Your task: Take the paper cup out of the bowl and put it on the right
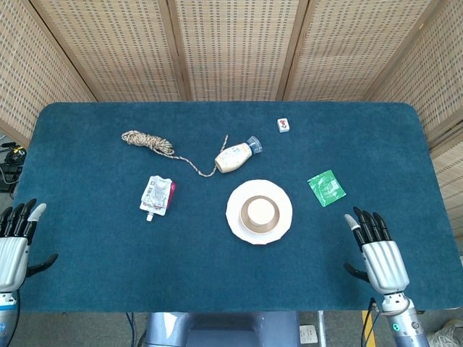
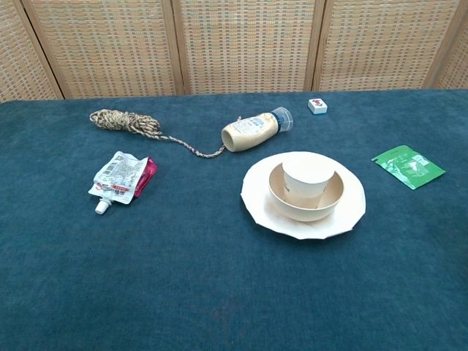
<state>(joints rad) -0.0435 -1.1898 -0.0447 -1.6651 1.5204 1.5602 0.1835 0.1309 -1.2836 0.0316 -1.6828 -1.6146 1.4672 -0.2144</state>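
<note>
A white paper cup (image 2: 308, 179) stands upright inside a pale wooden bowl (image 2: 335, 199), which sits on a cream plate (image 2: 254, 194) near the table's middle; from above, the cup (image 1: 259, 211) hides most of the bowl (image 1: 244, 216). My right hand (image 1: 376, 250) hovers at the front right edge, fingers straight and apart, holding nothing, well clear of the plate (image 1: 233, 210). At the front left edge my left hand (image 1: 14, 242) is likewise spread and empty. Neither hand shows in the chest view.
A green packet (image 1: 326, 188) lies right of the plate. Behind it are a lying sauce bottle (image 1: 235, 157), a coil of rope (image 1: 148, 142) and a small white tile (image 1: 283, 125). A foil pouch (image 1: 157, 196) lies to the left. Wicker screens (image 1: 231, 43) back the table.
</note>
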